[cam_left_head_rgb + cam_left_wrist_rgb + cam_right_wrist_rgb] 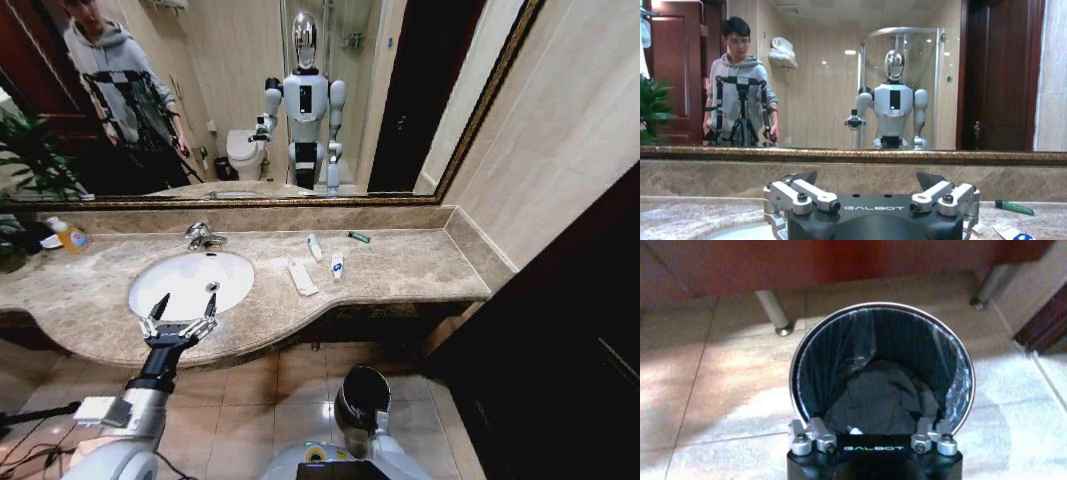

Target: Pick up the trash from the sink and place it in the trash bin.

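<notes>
Here, from my head, my left gripper [180, 318] hovers spread wide at the near rim of the sink [160, 300]. The white packet [302, 279], two white tubes [337, 267] and a green stick [359, 237] lie on the marble worktop [420, 265]. From the right wrist, my right gripper [873, 436] hangs over the trash bin [800, 365]; its fingers are apart.

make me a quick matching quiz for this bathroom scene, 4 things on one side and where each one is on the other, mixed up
Things:
1. trash bin
2. orange bottle
3. dark green stick
4. left hand

Places:
A. over the sink's front edge
B. on the floor below the right hand
C. on the counter by the mirror, right of the faucet
D. at the counter's far left end

Pairs: 1-B, 2-D, 3-C, 4-A
</notes>
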`<state>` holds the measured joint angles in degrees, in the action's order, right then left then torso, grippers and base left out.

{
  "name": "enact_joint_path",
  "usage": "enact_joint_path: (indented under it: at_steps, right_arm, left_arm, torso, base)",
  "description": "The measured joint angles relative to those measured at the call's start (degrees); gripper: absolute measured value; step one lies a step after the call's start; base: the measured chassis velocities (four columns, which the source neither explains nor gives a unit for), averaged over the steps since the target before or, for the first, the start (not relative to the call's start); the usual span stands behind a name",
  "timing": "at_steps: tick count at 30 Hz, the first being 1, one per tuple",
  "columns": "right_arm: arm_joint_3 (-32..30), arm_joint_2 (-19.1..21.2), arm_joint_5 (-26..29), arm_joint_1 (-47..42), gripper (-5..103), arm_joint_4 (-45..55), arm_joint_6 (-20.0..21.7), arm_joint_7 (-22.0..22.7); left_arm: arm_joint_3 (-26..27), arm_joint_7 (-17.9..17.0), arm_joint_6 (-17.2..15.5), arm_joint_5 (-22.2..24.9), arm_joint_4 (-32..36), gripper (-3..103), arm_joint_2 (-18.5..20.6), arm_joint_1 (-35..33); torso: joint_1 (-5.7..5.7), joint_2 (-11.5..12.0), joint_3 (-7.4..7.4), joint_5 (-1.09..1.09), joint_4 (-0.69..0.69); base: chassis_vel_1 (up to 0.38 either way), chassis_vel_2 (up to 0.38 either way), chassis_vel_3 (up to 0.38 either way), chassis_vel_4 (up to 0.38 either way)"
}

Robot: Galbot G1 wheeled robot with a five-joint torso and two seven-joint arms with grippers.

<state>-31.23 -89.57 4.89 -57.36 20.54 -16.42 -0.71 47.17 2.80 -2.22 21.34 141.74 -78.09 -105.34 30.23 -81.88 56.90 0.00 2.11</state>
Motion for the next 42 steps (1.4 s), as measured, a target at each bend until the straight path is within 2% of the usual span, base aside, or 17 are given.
enact_joint_path:
  at_steps: [4, 7, 14, 17, 19, 22, 24, 26, 27, 28, 30, 31, 34, 35, 38, 40, 42]
  right_arm:
    - [0.07, 0.43, -3.52, -0.70, 83, -0.86, -2.63, 0.60]
    - [-0.77, 0.81, -3.77, -1.88, 97, 0.08, -5.46, -0.29]
    - [-0.31, 1.08, -1.61, -3.86, 100, 3.27, -9.63, -2.28]
    - [0.37, 1.41, -2.97, -4.38, 100, 4.08, -11.39, -2.24]
    - [0.23, 2.10, -6.65, -4.78, 100, 4.87, -14.75, -2.36]
    - [-0.20, 2.38, -7.09, -6.03, 100, 7.64, -15.76, -3.47]
    - [-1.38, 2.50, -6.61, -11.14, 100, 17.36, -13.76, -3.62]
    - [-1.64, 3.15, -3.83, -17.42, 100, 29.11, -8.65, -2.91]
    - [-1.64, 3.15, -3.83, -17.42, 100, 29.11, -8.65, -2.91]
    - [-1.62, 3.70, -1.26, -21.95, 100, 37.26, -5.61, -2.92]
    - [-1.30, 5.41, 2.80, -29.74, 100, 52.06, -2.57, -2.82]
    - [-1.30, 5.41, 2.80, -29.74, 100, 52.06, -2.57, -2.82]
    - [-1.03, 8.43, 4.56, -36.99, 100, 65.11, -3.71, -1.53]
    - [-1.03, 8.43, 4.56, -36.99, 100, 65.11, -3.71, -1.53]
    - [-0.41, 9.13, 2.56, -40.05, 100, 75.01, -7.87, 1.61]
    - [0.16, 9.16, 2.22, -40.99, 100, 78.49, -7.85, 2.21]
    - [1.44, 9.37, 2.17, -42.02, 100, 85.73, -5.34, 2.77]
  left_arm:
    - [0.00, 0.00, 0.00, 0.00, 0.00, 100, 0.00, 0.00]
    - [0.00, 0.00, 0.00, 0.00, 0.00, 100, 0.00, 0.00]
    - [0.00, 0.00, 0.00, 0.00, 0.00, 100, 0.00, 0.00]
    - [0.00, 0.00, 0.00, 0.00, 0.00, 100, 0.00, 0.00]
    - [0.00, 0.00, 0.00, 0.00, 0.00, 100, 0.00, 0.00]
    - [0.00, 0.00, 0.00, 0.00, 0.00, 100, 0.00, 0.00]
    - [0.00, 0.00, 0.00, 0.00, 0.00, 100, 0.00, 0.00]
    - [0.00, 0.00, 0.00, 0.00, 0.00, 100, 0.00, 0.00]
    - [0.00, 0.00, 0.00, 0.00, 0.00, 100, 0.00, 0.00]
    - [0.00, -0.01, 0.00, 0.00, 0.00, 100, -0.01, 0.00]
    - [0.00, 0.00, 0.00, 0.00, 0.00, 100, 0.00, 0.00]
    - [0.00, 0.00, 0.00, 0.00, 0.00, 100, 0.00, 0.00]
    - [0.00, 0.00, 0.00, 0.00, 0.00, 100, 0.00, 0.00]
    - [0.00, 0.00, 0.00, 0.00, 0.00, 100, 0.00, 0.00]
    - [0.00, 0.00, 0.00, 0.00, 0.00, 100, 0.00, 0.00]
    - [0.00, 0.00, 0.00, 0.00, 0.00, 100, 0.00, 0.00]
    - [0.00, 0.00, 0.00, 0.00, 0.00, 100, 0.00, 0.00]
  torso:
    - [0.00, 0.00, 0.00, 0.00, 0.00]
    - [0.00, 0.00, 0.00, -0.01, 0.00]
    - [0.00, 0.00, 0.00, 0.00, 0.00]
    - [0.00, 0.00, 0.00, 0.01, 0.00]
    - [0.00, 0.00, 0.00, 0.00, 0.00]
    - [0.00, 0.00, 0.00, 0.01, 0.01]
    - [0.00, 0.00, 0.00, 0.02, 0.00]
    - [0.00, 0.00, 0.00, 0.01, 0.00]
    - [0.00, 0.00, 0.00, 0.01, 0.00]
    - [0.00, 0.00, 0.00, -0.02, -0.01]
    - [-0.01, -0.01, -0.01, 0.02, -0.01]
    - [-0.01, -0.01, -0.01, 0.02, -0.01]
    - [-0.01, -0.01, 0.00, -0.01, -0.02]
    - [-0.01, -0.01, 0.00, -0.01, -0.02]
    - [0.00, -0.01, 0.00, 0.00, 0.00]
    - [0.00, -0.01, 0.00, 0.03, 0.00]
    - [0.00, -0.01, 0.00, -0.01, -0.01]
  base:
    - [0.000, 0.000, 0.000, 0.000]
    - [0.000, 0.000, 0.000, 0.000]
    - [0.000, 0.000, 0.000, 0.000]
    - [0.000, 0.000, 0.000, 0.000]
    - [0.000, 0.000, 0.000, 0.000]
    - [0.000, 0.000, 0.000, 0.000]
    - [0.000, 0.000, 0.000, 0.000]
    - [0.000, 0.000, 0.000, 0.000]
    - [0.000, 0.000, 0.000, 0.000]
    - [0.000, 0.000, 0.000, 0.000]
    - [0.000, 0.000, 0.000, 0.000]
    - [0.000, 0.000, 0.000, 0.000]
    - [0.000, 0.000, 0.000, 0.000]
    - [0.000, 0.000, 0.000, 0.000]
    - [0.000, 0.000, 0.000, 0.000]
    - [0.000, 0.000, 0.000, 0.000]
    - [0.000, 0.000, 0.000, 0.000]
